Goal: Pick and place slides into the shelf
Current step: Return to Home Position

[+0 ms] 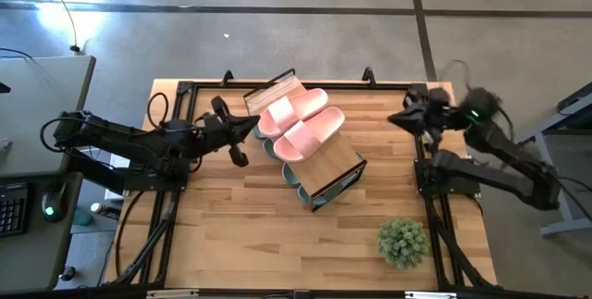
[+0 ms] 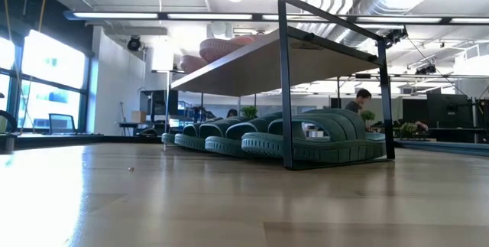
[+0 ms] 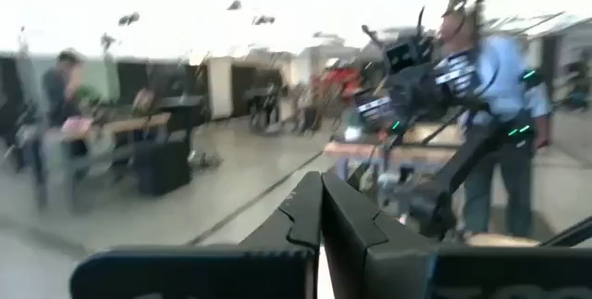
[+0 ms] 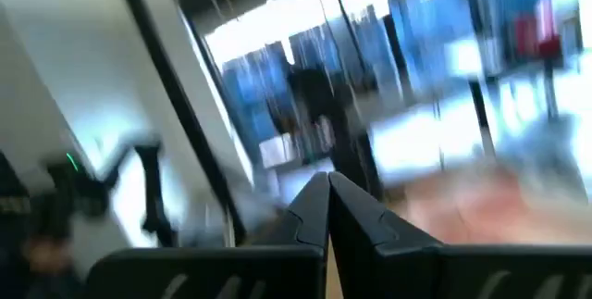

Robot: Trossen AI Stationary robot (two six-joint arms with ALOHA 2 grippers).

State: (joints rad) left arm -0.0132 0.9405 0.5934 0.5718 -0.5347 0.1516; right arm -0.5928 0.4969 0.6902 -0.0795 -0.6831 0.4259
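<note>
While 2 pink slides [image 1: 301, 123] top the shelf [image 1: 335, 165], left pincer [image 3: 321, 180] and right pincer [image 4: 327, 180] hover closed

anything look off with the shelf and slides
Nothing spilled or damaged. The shelf sits diagonal to the table edges, and the pink slides lie across its middle, leaving both ends of the top bare. Green slides sit underneath. The right gripper hangs apart.

Both arms are matte black, built of slim jointed segments. Black cables [image 1: 155, 106] loop beside the left arm [image 1: 129, 142]. The right arm [image 1: 504, 155] carries a small green light [image 1: 474, 112]. The left end effector [image 3: 321, 214] and the right end effector [image 4: 327, 205] each have two dark, angular, wedge-shaped fingers.
</note>
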